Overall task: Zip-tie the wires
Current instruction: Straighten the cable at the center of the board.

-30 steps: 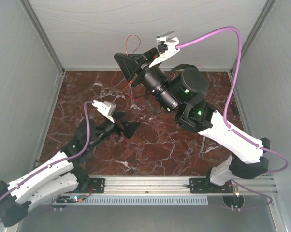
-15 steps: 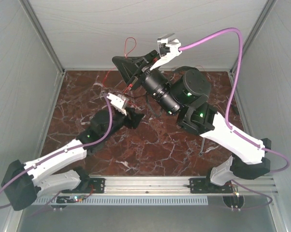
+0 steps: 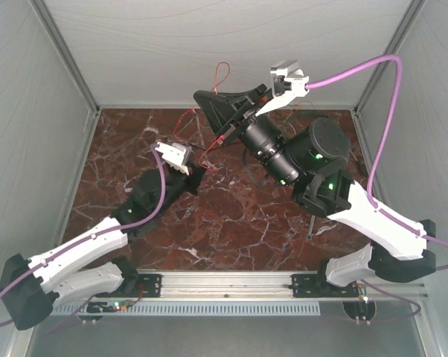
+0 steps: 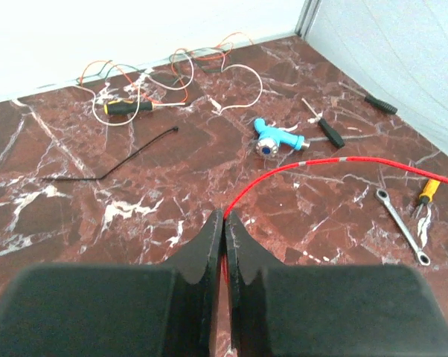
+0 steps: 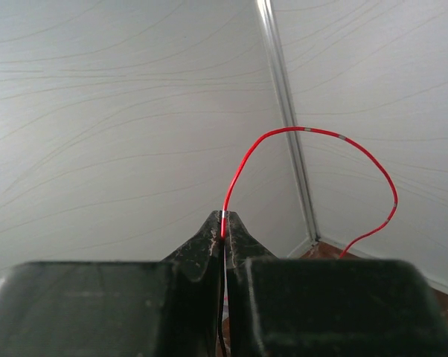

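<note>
The left gripper [image 4: 224,220] is clamped on the red wire [image 4: 321,164], low over the worktop [image 4: 53,223] at frame centre. The right gripper [image 5: 224,217], raised at upper centre of the top view, pinches the red wire too. Other wires [image 4: 172,71] lie tangled at the back.

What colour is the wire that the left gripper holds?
Red wire, pinched in the left gripper; clearest in the left wrist view.

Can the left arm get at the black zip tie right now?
Probably not as things stand: the zip tie lies uncovered ahead of it, but the left tool is shut on the red wire and would have to let go first.
</note>
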### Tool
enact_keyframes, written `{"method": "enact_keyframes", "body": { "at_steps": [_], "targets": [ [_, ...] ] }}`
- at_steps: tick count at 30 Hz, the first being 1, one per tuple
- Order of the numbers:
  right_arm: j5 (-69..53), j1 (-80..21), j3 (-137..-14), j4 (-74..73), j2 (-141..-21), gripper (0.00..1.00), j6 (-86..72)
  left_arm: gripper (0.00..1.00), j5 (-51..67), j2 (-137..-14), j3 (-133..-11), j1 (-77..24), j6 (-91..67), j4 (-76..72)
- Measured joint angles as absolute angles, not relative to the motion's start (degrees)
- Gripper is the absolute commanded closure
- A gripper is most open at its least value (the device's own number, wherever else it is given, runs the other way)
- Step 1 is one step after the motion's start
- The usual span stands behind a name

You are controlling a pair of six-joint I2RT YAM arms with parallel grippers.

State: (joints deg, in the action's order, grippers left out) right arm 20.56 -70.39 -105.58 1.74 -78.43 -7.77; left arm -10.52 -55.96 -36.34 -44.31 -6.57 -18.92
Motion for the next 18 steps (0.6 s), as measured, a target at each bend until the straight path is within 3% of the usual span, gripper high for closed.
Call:
{"method": "enact_keyframes", "body": {
  "at_steps": [9,18],
  "targets": [
    [31.4,-68.5,-90.2,9.9,-72.9,1.00,-1.1,1.00,-13.7,-51.1,-39.4,-44.3,-10.1,0.7],
    [42.8,-56.9,-68.3,9.9,-70.4,1.00,-2.4,1.00,-17.6,-45.8,-39.4,-42.1,-18.4,17.8]
  ]
}}
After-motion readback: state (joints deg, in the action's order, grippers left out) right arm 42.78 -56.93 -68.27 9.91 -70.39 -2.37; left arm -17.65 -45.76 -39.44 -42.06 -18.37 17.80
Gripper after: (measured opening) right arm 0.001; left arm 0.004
